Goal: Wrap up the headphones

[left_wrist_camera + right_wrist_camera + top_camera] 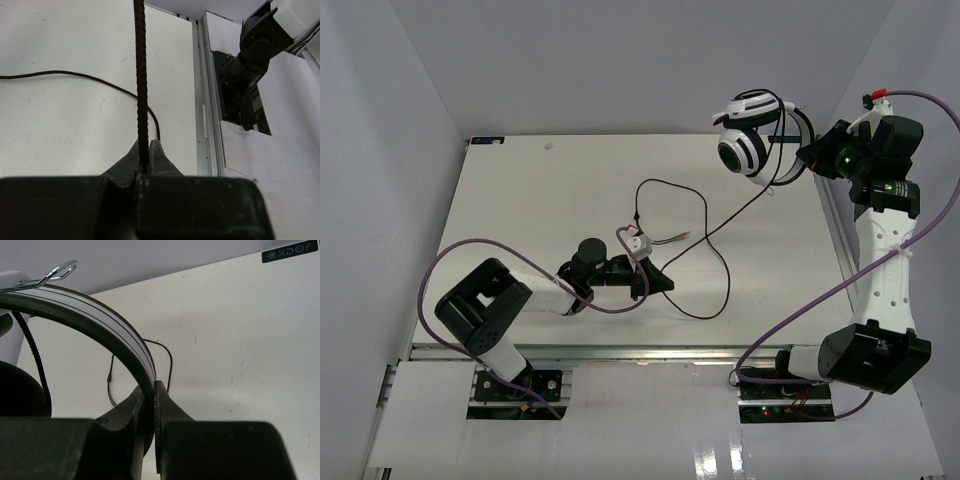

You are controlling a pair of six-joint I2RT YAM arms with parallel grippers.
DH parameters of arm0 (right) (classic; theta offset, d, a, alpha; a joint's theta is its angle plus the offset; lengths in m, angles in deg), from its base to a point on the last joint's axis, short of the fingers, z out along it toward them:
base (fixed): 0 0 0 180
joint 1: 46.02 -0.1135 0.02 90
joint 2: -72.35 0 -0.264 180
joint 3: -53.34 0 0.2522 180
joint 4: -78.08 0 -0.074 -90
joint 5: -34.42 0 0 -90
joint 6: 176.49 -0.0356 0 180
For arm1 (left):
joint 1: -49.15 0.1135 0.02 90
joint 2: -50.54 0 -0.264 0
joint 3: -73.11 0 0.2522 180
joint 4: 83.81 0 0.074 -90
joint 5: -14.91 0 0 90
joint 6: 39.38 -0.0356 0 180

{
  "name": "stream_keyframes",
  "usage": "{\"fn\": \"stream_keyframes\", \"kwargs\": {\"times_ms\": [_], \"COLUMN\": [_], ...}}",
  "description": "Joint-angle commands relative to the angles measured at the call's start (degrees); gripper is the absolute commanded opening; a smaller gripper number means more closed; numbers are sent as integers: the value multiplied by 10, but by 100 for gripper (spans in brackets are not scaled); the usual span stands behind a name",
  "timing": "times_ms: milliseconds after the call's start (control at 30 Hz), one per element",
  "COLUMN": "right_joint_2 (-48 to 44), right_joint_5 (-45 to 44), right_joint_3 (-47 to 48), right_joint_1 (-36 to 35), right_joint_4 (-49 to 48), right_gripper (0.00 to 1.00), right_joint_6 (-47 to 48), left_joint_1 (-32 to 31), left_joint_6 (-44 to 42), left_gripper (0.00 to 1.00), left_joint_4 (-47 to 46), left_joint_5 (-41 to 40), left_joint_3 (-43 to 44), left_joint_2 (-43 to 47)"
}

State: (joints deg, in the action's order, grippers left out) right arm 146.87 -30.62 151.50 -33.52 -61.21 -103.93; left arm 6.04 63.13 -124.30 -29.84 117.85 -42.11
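Left end effector (144, 152): fingers pressed together on the thin black cable (141, 75), low over the middle of the worktop (520, 200).
Right end effector (152, 395): clamped on the dark headband (100, 322).
Headphones (743, 148): held by that headband at the far right corner of the worktop, both striped earcups (741, 153) showing from above.
Cable path: from the headphones down to the left end effector, the rest lying in loose loops on the worktop.
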Motion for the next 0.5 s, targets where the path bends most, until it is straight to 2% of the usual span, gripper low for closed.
{"fn": "stream_keyframes", "kwargs": {"times_ms": [0, 167, 467], "right_joint_2": [3, 1, 12], "right_joint_5": [38, 47, 4], "right_joint_3": [3, 0, -4], "right_joint_1": [10, 14, 20], "right_joint_4": [-46, -46, -46], "right_gripper": [8, 8, 8], "right_joint_6": [-3, 4, 11], "left_joint_1": [20, 42, 44], "left_joint_6": [-4, 11, 39], "left_gripper": [0, 0, 0], "left_joint_4": [-14, -35, -50], "left_joint_5": [28, 40, 72], "left_joint_3": [-17, -31, -31], "left_joint_2": [45, 47, 81]}}
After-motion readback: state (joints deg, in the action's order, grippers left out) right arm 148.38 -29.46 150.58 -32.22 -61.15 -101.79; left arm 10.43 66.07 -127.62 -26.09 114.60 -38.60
